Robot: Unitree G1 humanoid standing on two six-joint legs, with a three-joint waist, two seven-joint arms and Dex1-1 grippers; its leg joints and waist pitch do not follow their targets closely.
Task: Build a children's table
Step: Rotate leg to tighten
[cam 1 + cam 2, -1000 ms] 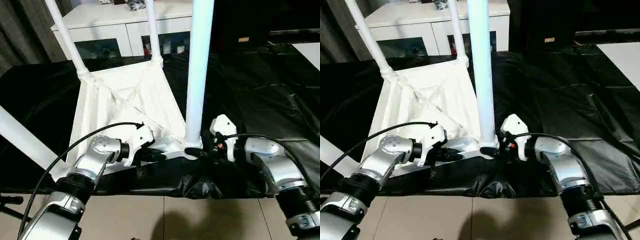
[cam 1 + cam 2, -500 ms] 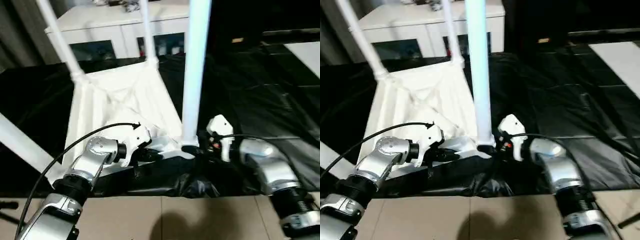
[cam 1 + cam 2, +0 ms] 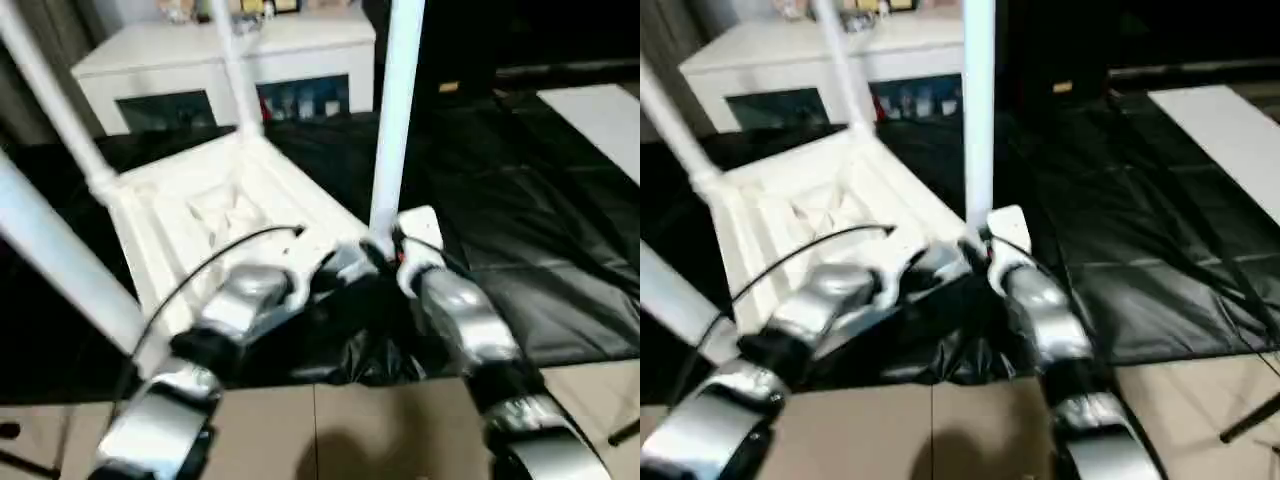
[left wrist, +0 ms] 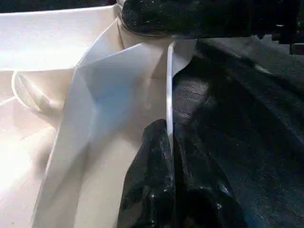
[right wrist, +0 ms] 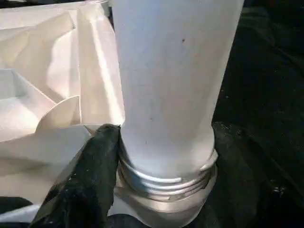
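Two claws work same near corner of white plastic upturned tabletop (image 3: 205, 205), which lies ribbed side up on black sheet (image 3: 520, 200). Left claw (image 4: 169, 147): black fingers pinched together on thin white rim of tabletop, just beside corner socket. Right claw (image 5: 156, 190): fingers apart around base of white tapered tube leg (image 5: 166, 85), both fingers (image 5: 88, 175) touching leg at threaded end, leg upright in socket. Other legs (image 3: 60, 130) rise beyond claws. White cabinet (image 3: 220, 60) well behind.
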